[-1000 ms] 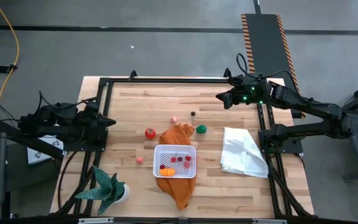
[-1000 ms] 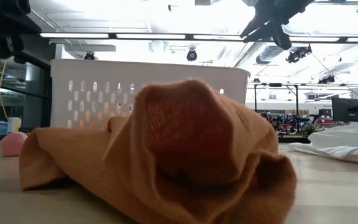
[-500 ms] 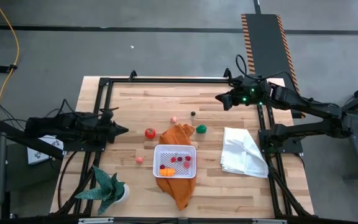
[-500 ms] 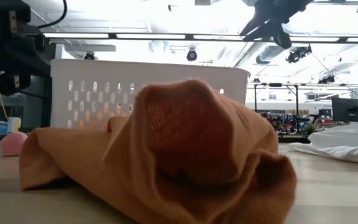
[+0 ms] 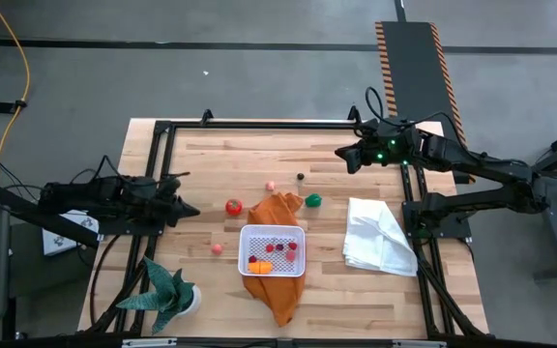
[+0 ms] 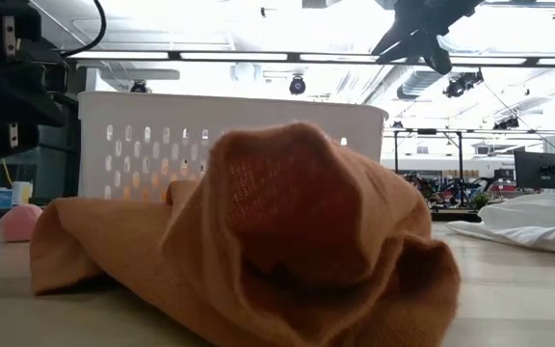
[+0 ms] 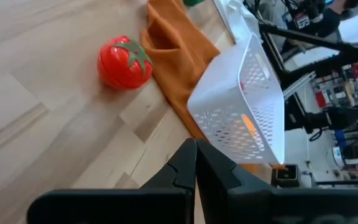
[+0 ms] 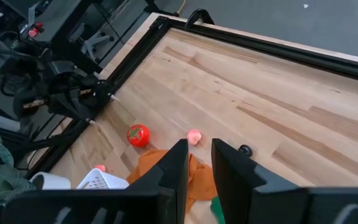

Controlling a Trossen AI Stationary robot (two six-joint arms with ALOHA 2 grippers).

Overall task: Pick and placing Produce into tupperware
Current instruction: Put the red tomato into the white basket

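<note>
The white tupperware (image 5: 273, 250) sits on an orange cloth (image 5: 277, 209) and holds an orange piece and some red pieces (image 5: 280, 249). On the bare table lie a red tomato (image 5: 233, 206), two pink pieces (image 5: 271, 186) (image 5: 218, 248), a dark piece (image 5: 300, 177) and a green piece (image 5: 312, 201). My left gripper (image 5: 193, 209) is shut, just left of the tomato (image 7: 125, 62) and apart from it. My right gripper (image 5: 341, 153) hangs above the table's far right part, its fingers a little open (image 8: 199, 163).
A white cloth (image 5: 380, 235) lies at the table's right. A green spiky potted plant (image 5: 167, 295) stands at the near left corner. A black frame (image 5: 259, 124) runs along the table's edges. Bare wood shows across the far half and along the near edge.
My left arm has reached from the table's left edge toward the right and slightly toward the near edge, nearing the tomato. It has moved lower in the low view at the left. The produce, tupperware and cloths lie as before.
</note>
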